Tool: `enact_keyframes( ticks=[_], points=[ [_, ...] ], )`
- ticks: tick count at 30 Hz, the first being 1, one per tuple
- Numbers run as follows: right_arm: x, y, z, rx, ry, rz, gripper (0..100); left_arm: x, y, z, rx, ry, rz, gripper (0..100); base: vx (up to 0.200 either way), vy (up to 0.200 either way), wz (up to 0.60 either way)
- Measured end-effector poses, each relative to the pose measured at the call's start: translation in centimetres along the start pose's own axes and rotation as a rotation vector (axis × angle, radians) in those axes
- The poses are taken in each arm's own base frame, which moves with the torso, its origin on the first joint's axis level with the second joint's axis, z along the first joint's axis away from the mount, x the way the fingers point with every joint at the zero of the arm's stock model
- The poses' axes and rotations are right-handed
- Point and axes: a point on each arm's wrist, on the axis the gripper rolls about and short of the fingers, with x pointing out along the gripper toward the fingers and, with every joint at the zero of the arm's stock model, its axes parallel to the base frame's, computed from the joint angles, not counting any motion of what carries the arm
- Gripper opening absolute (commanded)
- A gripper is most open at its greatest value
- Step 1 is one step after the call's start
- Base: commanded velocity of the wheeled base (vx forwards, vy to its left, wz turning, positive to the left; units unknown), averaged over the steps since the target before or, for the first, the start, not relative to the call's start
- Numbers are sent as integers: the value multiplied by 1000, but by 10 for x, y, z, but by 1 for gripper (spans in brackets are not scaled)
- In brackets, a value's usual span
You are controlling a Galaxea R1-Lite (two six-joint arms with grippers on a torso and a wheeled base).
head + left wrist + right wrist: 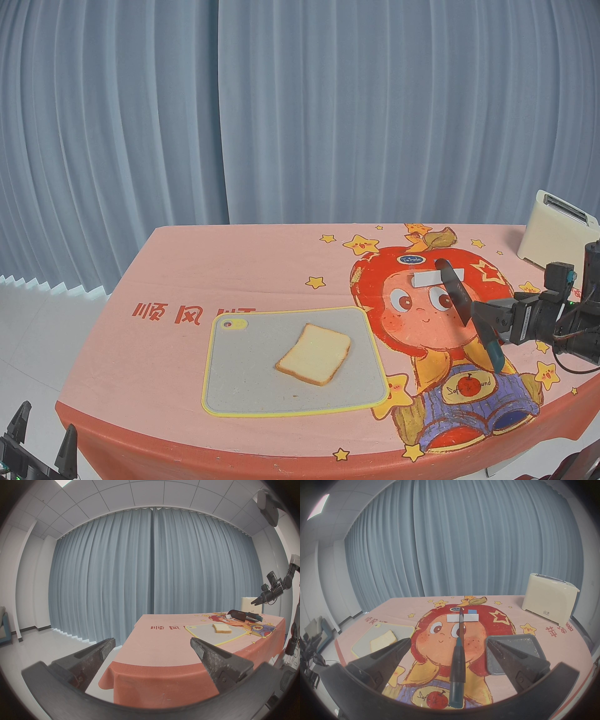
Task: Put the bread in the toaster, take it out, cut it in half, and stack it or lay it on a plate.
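Tan bread on board | right hand spread above knife | left hand spread

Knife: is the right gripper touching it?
Apart. Left wrist view shows the right gripper up in the air, with clear space above the knife lying on the table.

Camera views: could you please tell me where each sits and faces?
Head view: above, looking down on the table; left gripper and right gripper at its edges.
Left wrist view: low beside the table, facing across it, past the left gripper.
Right wrist view: above the knife, facing the curtain, past the right gripper.
All share the bread.
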Motion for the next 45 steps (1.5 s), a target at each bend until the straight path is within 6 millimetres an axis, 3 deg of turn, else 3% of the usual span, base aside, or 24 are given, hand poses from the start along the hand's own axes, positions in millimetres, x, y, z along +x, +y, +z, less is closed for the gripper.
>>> enact_keyframes(
  ticks=[26,45],
  points=[
    [53,-3,-12,-42,150,-112,100,0,0,0,0,0,0,100,0,0,0],
    [69,-3,-15,-72,182,-161,100,0,0,0,0,0,0,100,0,0,0]
  ],
)
